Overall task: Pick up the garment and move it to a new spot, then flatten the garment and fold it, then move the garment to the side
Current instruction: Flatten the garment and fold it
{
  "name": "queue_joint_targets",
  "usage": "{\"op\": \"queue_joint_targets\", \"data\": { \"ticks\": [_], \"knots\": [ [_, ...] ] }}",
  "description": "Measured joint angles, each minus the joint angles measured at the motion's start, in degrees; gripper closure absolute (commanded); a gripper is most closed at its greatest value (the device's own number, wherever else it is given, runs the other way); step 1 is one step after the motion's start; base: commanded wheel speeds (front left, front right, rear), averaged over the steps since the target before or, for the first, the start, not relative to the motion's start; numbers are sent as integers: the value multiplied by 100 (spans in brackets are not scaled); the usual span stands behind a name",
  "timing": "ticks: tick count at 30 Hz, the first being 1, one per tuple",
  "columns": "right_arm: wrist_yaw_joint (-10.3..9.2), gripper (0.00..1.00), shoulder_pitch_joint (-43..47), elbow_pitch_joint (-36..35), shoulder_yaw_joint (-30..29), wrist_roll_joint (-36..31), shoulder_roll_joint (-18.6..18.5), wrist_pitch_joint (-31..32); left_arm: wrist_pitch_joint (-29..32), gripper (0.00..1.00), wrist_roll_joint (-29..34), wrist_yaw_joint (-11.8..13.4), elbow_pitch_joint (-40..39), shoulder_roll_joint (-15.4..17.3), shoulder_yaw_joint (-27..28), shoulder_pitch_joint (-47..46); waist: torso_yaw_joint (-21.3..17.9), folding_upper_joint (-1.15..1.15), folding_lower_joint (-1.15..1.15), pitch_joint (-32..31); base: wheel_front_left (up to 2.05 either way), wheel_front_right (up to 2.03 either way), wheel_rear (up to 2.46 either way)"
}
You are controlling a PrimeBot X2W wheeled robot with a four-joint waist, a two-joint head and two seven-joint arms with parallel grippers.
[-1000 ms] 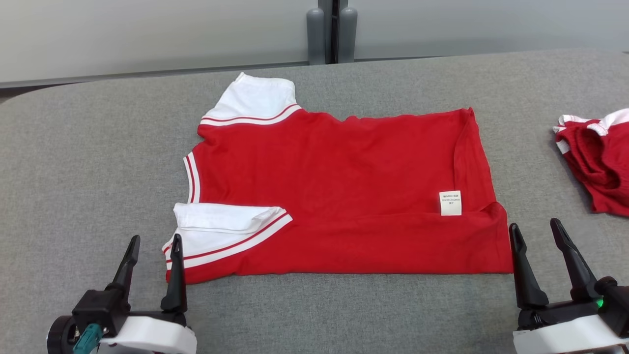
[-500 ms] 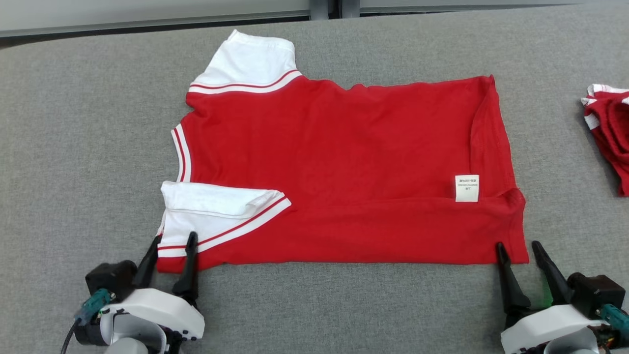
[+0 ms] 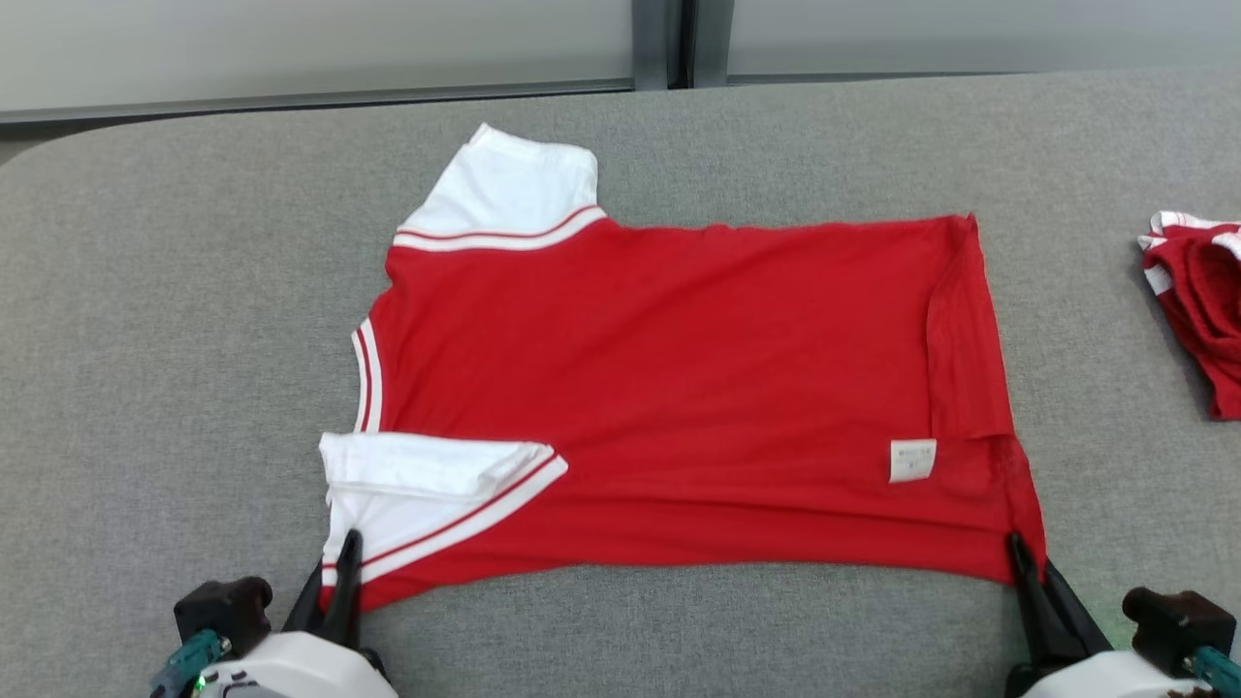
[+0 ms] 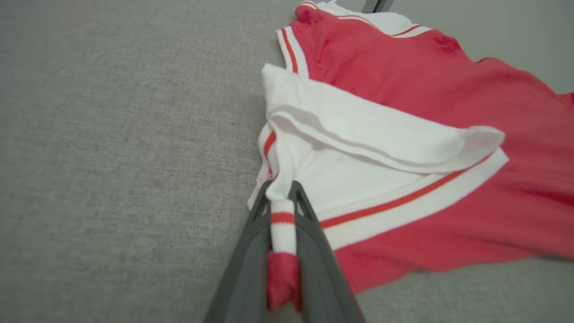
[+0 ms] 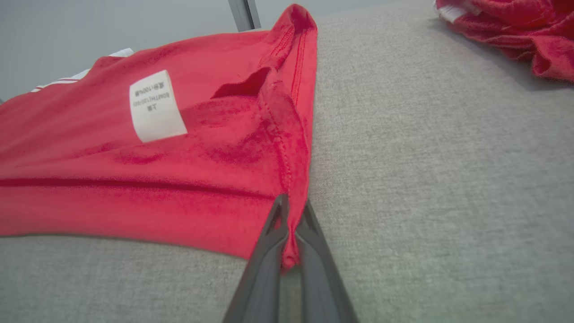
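Two corners of garment (image 3: pixel 679 388) pinched: left gripper (image 3: pixel 334 567), right gripper (image 3: pixel 1020 553).

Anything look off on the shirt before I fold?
Yes. The near sleeve is doubled back on itself, and the hem at the right is turned over with the label exposed, so the shirt isn't flat.

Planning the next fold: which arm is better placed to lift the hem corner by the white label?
Right. The right gripper is shut on the red shirt's hem corner beside the label; the left gripper pinches the white sleeve cuff.
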Motion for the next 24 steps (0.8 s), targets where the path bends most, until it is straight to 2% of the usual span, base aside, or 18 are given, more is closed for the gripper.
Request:
{"op": "queue_joint_targets", "data": {
  "ticks": [9, 10, 11, 12, 16, 21, 24],
  "knots": [
    [5, 100, 778, -190, -248, 175, -44, 172, 587, 100, -65, 207, -918, 29, -121, 1060, 153, 0, 0, -360, 0, 0, 0],
    [5, 64, 816, -211, -269, 178, -35, 190, 614, 78, -63, 231, -994, 30, -141, 1100, 171, 0, 0, -363, 0, 0, 0],
    [5, 26, 831, -245, -293, 188, -20, 215, 614, 0, -63, 240, -1054, 31, -145, 1106, 180, 0, 0, -361, 0, 0, 0],
    [5, 0, 838, -299, -312, 188, 2, 223, 605, 0, -47, 280, -1118, 34, -146, 1100, 184, 0, 0, -354, 0, 0, 0],
    [1, 0, 799, -722, -475, 10, 36, 91, 319, 0, 103, 437, -1318, 97, -70, 1045, 135, 0, 0, -371, 0, 0, 0],
    [-1, 0, 573, -1656, -641, -372, 11, -23, -110, 0, 423, 647, -1697, 177, -44, 896, 51, 0, 0, -495, 0, 0, 0],
    [-2, 0, 500, -2159, -682, -563, -8, 124, -227, 0, 598, 738, -1929, 237, -53, 734, 30, 0, 0, -592, 0, 0, 0]
  ]
}}
